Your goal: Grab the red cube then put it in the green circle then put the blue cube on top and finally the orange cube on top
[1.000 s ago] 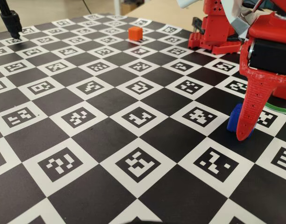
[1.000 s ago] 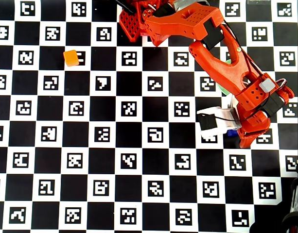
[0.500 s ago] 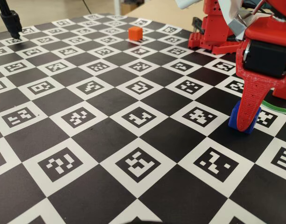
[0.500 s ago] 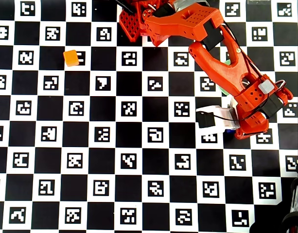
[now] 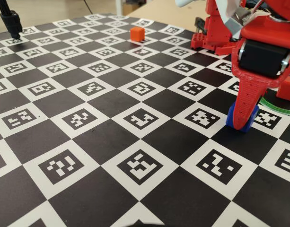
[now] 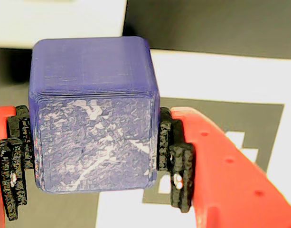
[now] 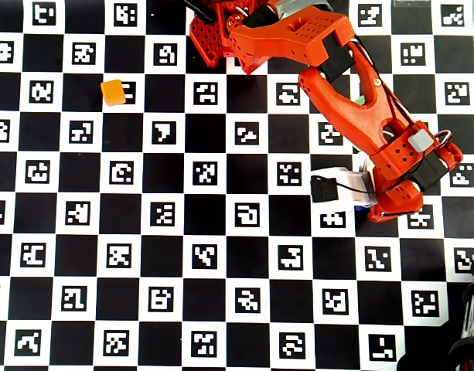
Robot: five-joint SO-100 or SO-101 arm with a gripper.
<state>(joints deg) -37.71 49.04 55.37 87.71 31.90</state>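
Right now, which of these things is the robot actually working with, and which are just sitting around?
Part of the job:
- blue cube, clamped in the hand
- orange cube, waiting far off
- green circle, only an arc showing behind the arm
- red cube: partly visible

Just there:
- checkered marker board
- black stand at the far corner
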